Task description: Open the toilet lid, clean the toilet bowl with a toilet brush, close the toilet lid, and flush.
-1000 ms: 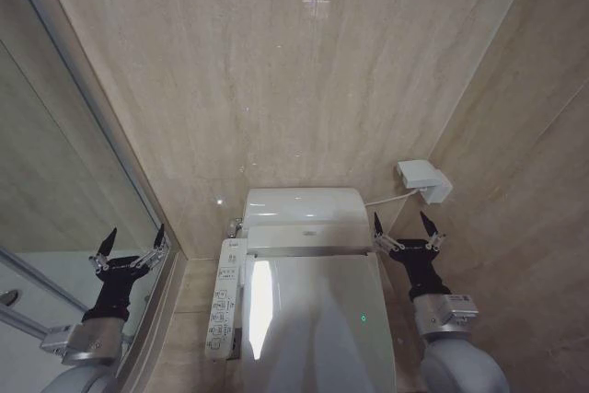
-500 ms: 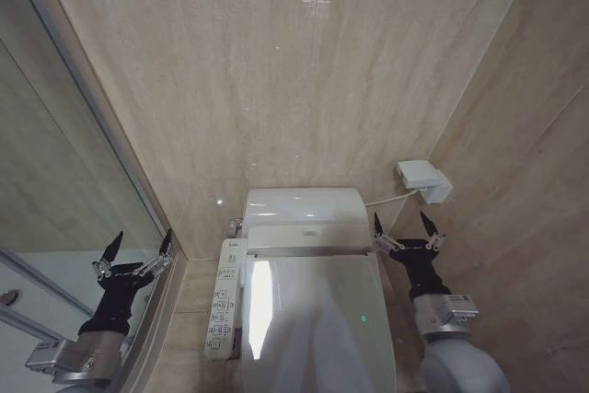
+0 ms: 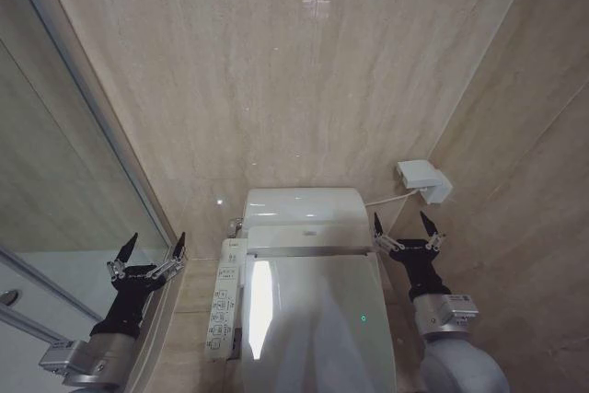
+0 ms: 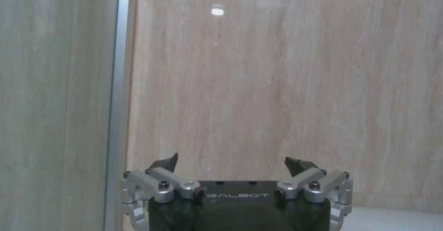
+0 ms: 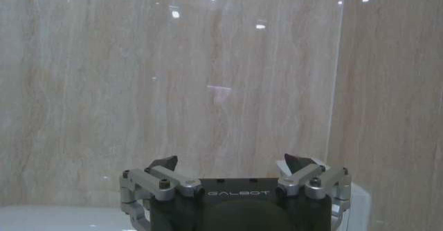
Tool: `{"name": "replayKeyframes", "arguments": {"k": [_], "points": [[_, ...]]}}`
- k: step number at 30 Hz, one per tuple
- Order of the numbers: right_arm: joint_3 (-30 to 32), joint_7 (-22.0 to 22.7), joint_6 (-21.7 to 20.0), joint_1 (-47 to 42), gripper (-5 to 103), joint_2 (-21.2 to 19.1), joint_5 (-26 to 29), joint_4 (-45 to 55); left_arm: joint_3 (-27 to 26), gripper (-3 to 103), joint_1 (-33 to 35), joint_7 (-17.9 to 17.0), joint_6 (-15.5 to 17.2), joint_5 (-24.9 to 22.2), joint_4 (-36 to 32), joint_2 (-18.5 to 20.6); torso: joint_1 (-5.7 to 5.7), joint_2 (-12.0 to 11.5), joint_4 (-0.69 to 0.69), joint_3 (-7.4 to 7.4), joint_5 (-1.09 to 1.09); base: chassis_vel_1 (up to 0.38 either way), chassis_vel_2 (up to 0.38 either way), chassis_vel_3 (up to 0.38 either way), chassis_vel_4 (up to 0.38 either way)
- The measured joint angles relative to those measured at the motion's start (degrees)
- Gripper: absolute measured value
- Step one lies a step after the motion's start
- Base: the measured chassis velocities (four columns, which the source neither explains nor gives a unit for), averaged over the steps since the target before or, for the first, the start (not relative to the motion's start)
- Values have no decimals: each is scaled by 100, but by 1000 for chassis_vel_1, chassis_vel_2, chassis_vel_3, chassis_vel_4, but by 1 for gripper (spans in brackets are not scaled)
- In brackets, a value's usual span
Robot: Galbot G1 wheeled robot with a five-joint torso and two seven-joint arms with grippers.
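The toilet lid [image 3: 317, 319] lies shut and flat between the two arms, its long axis running from the tank toward the robot. The right gripper [image 3: 406, 232] hangs just beside its hinge corner, fingers spread and empty. The left gripper [image 3: 149, 254], likewise spread, stands farther off, beyond the button panel [image 3: 223, 306].

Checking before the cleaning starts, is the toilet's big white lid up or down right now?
Down. The large white glossy plastic toilet lid lies flat over the bowl, hiding its inside; neither open gripper, left or right, touches it.
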Motion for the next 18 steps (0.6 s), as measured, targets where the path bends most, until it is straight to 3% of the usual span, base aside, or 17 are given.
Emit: {"name": "replayKeyframes", "arguments": {"k": [18], "points": [[0, 0, 0, 0, 100, 0, 0, 0, -33, 100, -131, -41, -97, -26, 126, -3, 0, 0, 0, 0, 0, 0, 0, 0, 0]]}}
